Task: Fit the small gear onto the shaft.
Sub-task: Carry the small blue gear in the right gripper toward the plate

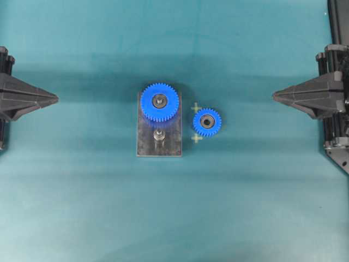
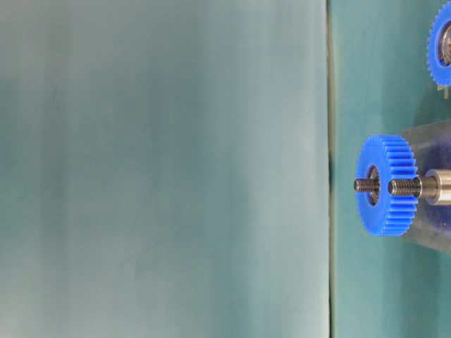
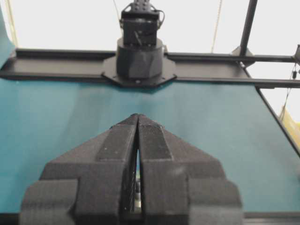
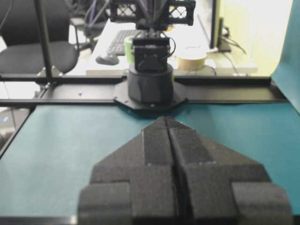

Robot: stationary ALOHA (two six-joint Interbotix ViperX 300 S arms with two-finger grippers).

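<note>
Right hand (image 1: pixel 274 96), closed, sits well apart from small gear (image 1: pixel 206 122).

Even, soft light is falling from above on the teal mat (image 1: pixel 82 207) in the overhead view, with a darker band running across its middle and a brighter glow toward 6 o'clock. A small dark shadow is hugging the plate (image 1: pixel 147 143) and the small gear (image 1: pixel 206 122). The table-level view is looking hazy: a pale washed-out expanse is filling everything from 9 o'clock to centre, while the large gear (image 2: pixel 387 184) at 3 o'clock is staying fairly sharp. In the left wrist view the background from 10 to 2 o'clock is blowing out to white. Both wrist views are showing the near gripper bodies soft and grainy.
</note>
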